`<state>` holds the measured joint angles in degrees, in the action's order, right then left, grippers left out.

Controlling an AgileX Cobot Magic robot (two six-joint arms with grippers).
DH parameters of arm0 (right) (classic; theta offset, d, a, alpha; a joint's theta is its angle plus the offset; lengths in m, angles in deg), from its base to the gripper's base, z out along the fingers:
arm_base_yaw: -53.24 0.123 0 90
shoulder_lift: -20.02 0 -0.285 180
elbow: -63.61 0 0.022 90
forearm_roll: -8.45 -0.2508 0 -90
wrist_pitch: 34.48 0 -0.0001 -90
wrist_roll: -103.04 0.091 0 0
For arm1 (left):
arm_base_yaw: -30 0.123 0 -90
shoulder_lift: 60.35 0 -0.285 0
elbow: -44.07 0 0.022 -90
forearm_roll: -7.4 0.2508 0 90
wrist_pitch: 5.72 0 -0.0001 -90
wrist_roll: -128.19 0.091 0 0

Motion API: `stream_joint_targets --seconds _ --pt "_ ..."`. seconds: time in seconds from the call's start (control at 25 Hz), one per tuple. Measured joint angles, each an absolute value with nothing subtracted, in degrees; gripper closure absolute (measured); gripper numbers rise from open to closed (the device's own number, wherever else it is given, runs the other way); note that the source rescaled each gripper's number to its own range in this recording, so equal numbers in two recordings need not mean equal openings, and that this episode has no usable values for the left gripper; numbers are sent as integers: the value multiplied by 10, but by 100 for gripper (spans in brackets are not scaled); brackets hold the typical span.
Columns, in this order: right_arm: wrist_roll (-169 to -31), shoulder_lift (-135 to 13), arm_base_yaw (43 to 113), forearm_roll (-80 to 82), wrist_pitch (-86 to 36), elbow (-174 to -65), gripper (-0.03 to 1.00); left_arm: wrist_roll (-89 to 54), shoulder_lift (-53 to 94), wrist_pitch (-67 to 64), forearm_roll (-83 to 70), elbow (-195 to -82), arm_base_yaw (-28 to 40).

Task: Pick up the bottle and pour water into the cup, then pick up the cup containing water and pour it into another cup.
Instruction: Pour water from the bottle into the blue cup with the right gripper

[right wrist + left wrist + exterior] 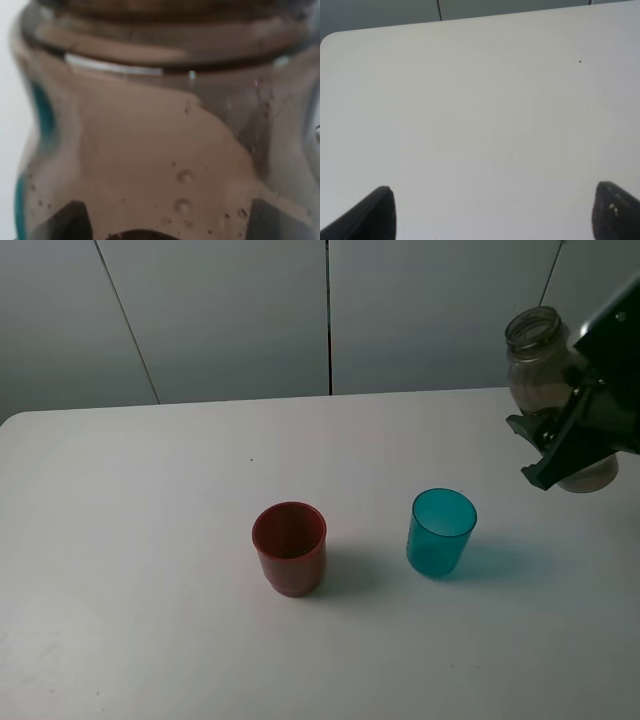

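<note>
Exterior high shows the right gripper clamped on the bottle at the right side of the surface; the teal cup stands upright near it, toward the middle; the red cup stands upright beyond that, apart; the left gripper is out of view.

White table with red cup, teal cup
</note>
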<state>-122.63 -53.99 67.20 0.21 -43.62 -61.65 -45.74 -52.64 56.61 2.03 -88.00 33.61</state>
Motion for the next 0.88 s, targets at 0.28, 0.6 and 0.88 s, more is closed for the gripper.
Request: stream_joint_targets --seconds 0.28,0.6,0.88 --pt "-1347 -539 672 2 -372 -616 97 -457 -526 566 20 -880 336" --pt "-1529 -539 672 -45 -385 -616 97 -457 -526 566 20 -880 336" --pt "-1642 -565 672 -120 -399 -616 97 -457 -526 566 20 -880 336"
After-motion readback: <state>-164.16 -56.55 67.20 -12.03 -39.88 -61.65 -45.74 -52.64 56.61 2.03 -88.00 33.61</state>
